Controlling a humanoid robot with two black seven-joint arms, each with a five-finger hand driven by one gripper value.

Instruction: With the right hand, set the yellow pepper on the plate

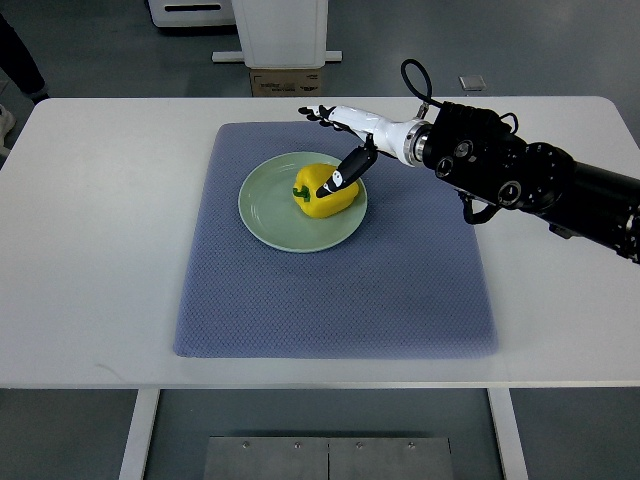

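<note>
The yellow pepper (pixel 325 193) is sitting on the green plate (pixel 262 212), right of its centre, stem toward the left. The right hand (pixel 345 140) is hovering over it with fingers (pixel 340 178) spread apart; one dark fingertip is lying against the pepper's top, gripping nothing. If that finger is dragging as the arm lifts away, it could be rolling the pepper toward the plate's right rim. Counting: one pepper, one plate, one blue mat (pixel 400 290) on the white desk (pixel 90 250), one hand showing.

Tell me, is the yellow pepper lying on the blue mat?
No, the yellow pepper sits on the green plate, which rests on the mat.
</note>
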